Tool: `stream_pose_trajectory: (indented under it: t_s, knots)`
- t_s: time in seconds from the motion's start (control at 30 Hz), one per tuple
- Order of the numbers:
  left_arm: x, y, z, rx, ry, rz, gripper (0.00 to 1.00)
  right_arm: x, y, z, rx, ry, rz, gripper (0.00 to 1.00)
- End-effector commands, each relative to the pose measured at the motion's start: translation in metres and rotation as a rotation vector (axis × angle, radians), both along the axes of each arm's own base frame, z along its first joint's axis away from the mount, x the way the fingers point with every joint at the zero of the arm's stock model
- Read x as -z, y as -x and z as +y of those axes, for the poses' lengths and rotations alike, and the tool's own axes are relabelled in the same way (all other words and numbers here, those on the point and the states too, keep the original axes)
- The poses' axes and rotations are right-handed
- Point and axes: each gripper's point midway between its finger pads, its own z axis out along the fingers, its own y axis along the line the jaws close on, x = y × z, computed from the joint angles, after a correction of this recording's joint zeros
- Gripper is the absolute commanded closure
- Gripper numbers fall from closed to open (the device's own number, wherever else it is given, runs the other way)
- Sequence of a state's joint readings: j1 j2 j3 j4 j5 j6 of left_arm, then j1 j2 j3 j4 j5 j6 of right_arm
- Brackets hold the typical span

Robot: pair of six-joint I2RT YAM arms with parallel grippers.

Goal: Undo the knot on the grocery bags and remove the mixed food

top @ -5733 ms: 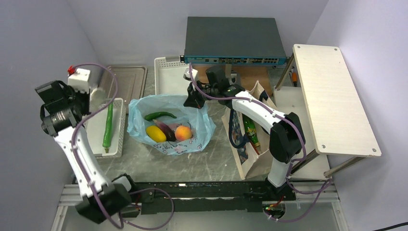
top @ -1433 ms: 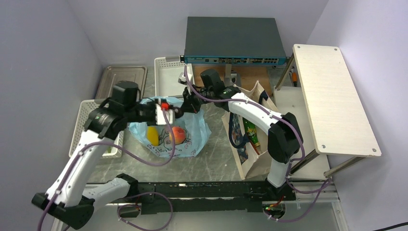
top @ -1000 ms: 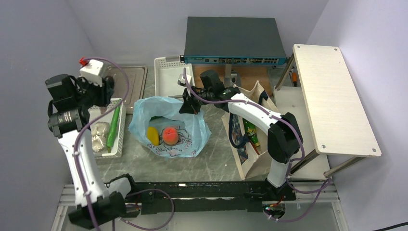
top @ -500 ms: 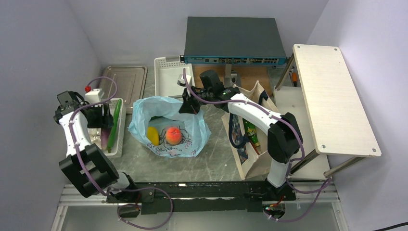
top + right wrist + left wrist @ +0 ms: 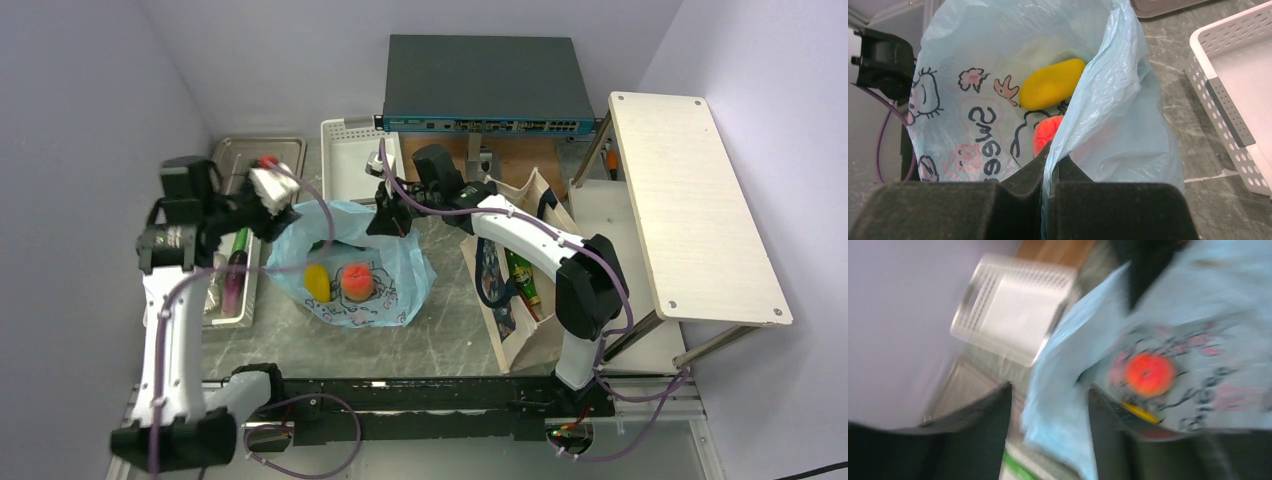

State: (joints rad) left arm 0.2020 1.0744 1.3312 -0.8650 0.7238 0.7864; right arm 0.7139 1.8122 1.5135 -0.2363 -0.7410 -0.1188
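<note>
The left hand (image 5: 1049, 395) has swung off the slatted white basket (image 5: 215, 318) to the grocery bag (image 5: 400, 265), its dark fingers (image 5: 990, 430) spread wide and empty. The right hand (image 5: 1049, 180) pinches the bag's thin, crinkly blue rim. Inside lie a round orange fruit (image 5: 357, 281) and a smooth yellow oval fruit (image 5: 318, 281), above the marbled grey tabletop (image 5: 450, 335)

Motion smears the left wrist view: the lettering on the bag (image 5: 1168, 340) is unreadable, and the yellow fruit (image 5: 1140, 412) inside it sits mostly behind one finger (image 5: 1108, 435) of the left gripper (image 5: 1048, 395). From the right wrist, a fold of the bag hides half the orange fruit (image 5: 1045, 132). The white basket (image 5: 1213, 95) beside the bag is cut off by the edge.
</note>
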Motion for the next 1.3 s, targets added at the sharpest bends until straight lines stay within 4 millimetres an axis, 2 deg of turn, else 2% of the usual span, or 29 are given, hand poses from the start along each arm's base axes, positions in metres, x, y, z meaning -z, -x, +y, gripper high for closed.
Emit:
stream_pose_trajectory:
  t_s: [0.0,0.03,0.1,0.17,0.3,0.43,0.6,0.77,0.93,1.0,1.13,1.27]
  knots:
    - [-0.014,0.044,-0.090,0.441,-0.156,-0.175,0.54,-0.051,-0.015,0.014,0.048,-0.107,-0.066,1.00]
    - [-0.006,0.050,-0.102,0.502,-0.197,-0.175,0.64,-0.054,-0.017,0.014,0.064,-0.111,-0.060,1.00]
    - [0.018,0.061,-0.119,0.619,-0.285,-0.164,0.77,-0.060,-0.019,0.015,0.080,-0.119,-0.050,1.00]
    - [0.041,0.065,-0.123,0.687,-0.363,-0.159,0.87,-0.063,-0.015,0.015,0.086,-0.128,-0.007,1.00]
    - [0.082,0.052,-0.114,0.727,-0.506,-0.167,0.93,-0.068,-0.008,0.011,0.090,-0.133,0.014,1.00]
    - [0.122,0.022,-0.105,0.698,-0.616,-0.116,0.94,-0.070,-0.009,0.008,0.112,-0.129,0.029,1.00]
    - [0.165,-0.023,-0.096,0.604,-0.700,0.004,0.92,-0.075,-0.019,0.012,0.162,-0.135,0.045,1.00]
    - [0.193,-0.054,-0.084,0.555,-0.743,0.069,0.89,-0.077,-0.041,0.011,0.250,-0.140,0.053,1.00]
    - [0.217,-0.082,-0.069,0.515,-0.786,0.102,0.86,-0.069,-0.045,0.014,0.264,-0.139,0.100,1.00]
    - [0.222,-0.093,-0.067,0.495,-0.799,0.095,0.81,-0.065,-0.044,0.015,0.261,-0.137,0.114,1.00]
    - [0.236,-0.109,-0.062,0.463,-0.832,0.103,0.65,-0.056,-0.046,0.016,0.260,-0.122,0.122,1.00]
    - [0.253,-0.116,-0.054,0.457,-0.841,0.156,0.54,-0.050,-0.047,0.018,0.258,-0.115,0.129,1.00]
